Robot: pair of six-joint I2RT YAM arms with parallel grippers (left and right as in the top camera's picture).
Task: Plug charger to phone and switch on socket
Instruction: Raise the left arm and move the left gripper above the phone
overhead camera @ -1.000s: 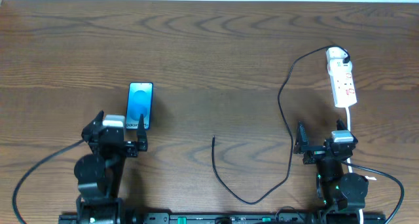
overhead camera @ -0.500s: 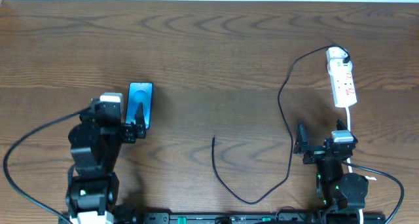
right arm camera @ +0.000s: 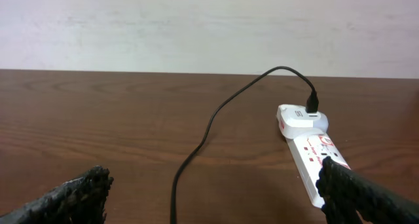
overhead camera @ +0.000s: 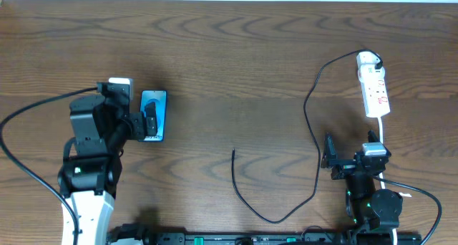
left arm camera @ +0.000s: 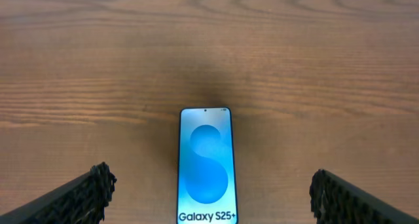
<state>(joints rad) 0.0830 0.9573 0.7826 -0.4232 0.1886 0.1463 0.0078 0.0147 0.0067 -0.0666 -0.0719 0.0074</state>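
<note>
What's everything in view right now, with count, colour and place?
phone: one, black frame, blue screen, flat on table's left side
charger: one, thin black cable, loops across right half, free plug end lying mid-table, other end in socket
socket: one, white strip with red markings, far right
white cord: one, runs from socket toward right arm
table: one, dark brown wood
left gripper: one, black, open, over the phone
right gripper: one, black, open, near edge, facing socket

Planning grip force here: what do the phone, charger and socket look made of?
The phone: glossy glass-like screen, dark frame, material unclear. The charger: matte black, curves loosely, probably rubbery sheath. The socket: smooth white casing, likely hard plastic.
</note>
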